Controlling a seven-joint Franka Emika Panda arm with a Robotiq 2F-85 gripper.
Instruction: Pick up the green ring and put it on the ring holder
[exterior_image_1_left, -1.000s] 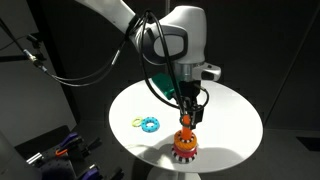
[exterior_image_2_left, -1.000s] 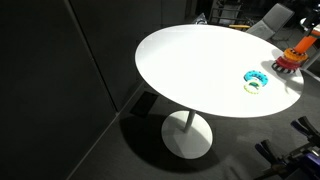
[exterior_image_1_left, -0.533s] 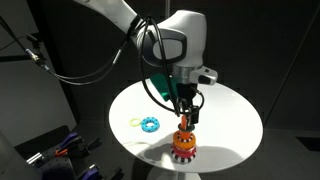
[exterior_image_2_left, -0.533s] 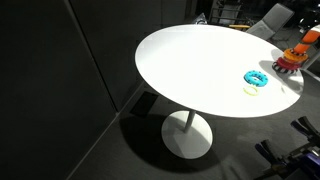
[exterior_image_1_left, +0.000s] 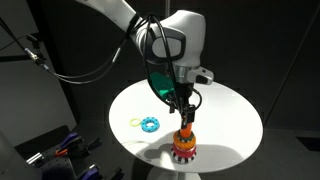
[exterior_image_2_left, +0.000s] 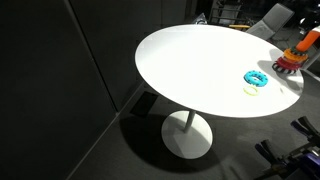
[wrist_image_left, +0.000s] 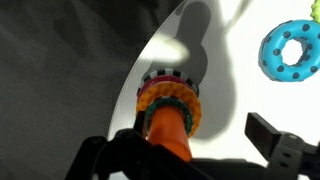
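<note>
One hand (exterior_image_1_left: 186, 118) over the ring holder (exterior_image_1_left: 184, 147)

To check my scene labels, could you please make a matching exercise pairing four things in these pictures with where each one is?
Things:
1. ring holder
2. cyan-blue toothed ring
3. yellow ring
4. hand

Places:
A. open, right over the holder
B. flat on the white table, next to the smaller ring
C. upright near the table's edge
D. beside the toothed ring, on its side away from the holder

Pairs: 1-C, 2-B, 3-D, 4-A
</note>
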